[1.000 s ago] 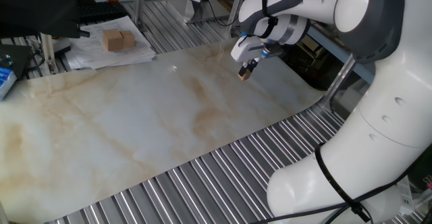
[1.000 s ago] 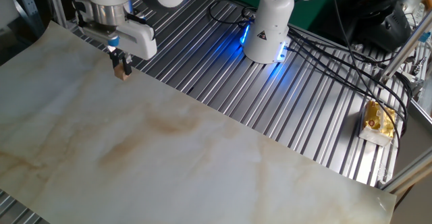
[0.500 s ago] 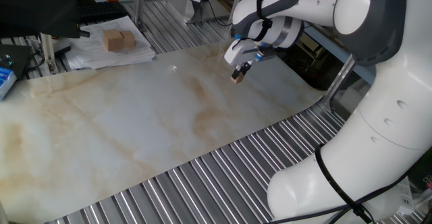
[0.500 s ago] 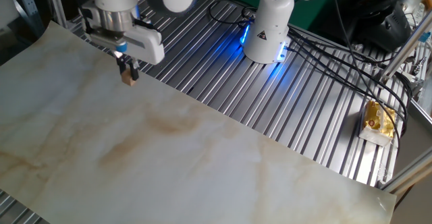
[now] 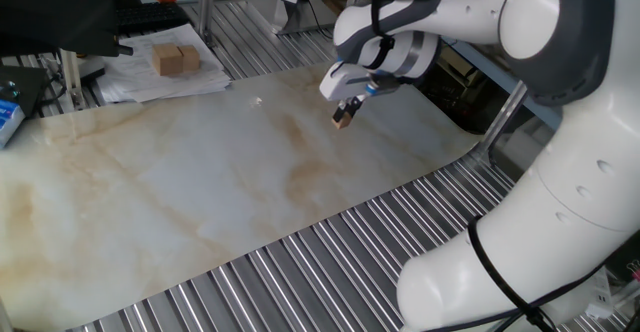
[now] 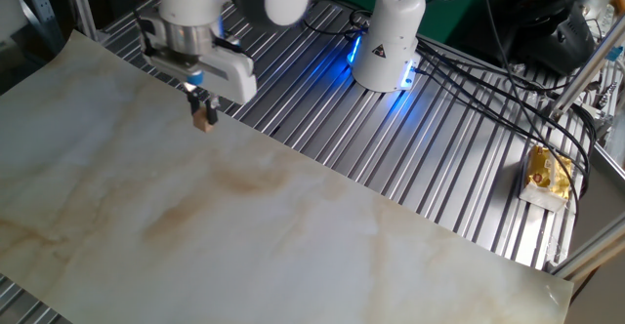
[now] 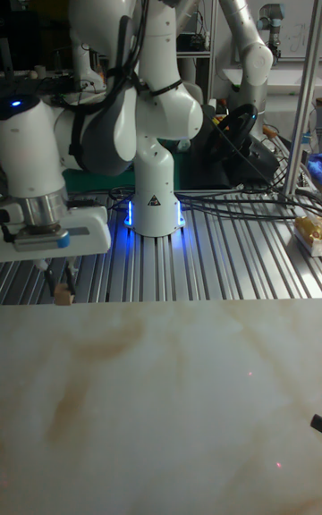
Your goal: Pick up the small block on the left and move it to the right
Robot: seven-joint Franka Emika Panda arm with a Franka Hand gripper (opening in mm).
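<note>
One tiny light-brown wooden cube (image 5: 341, 118) sits clamped between the dark fingertips of the white arm's two-finger gripper (image 5: 343, 115), held well above the marbled cream table sheet (image 5: 200, 192) in the upper middle of one fixed view; in the other fixed view it hangs at upper left. Two larger tan blocks (image 5: 175, 59) rest on papers (image 5: 150, 82) at upper left, side by side.
</note>
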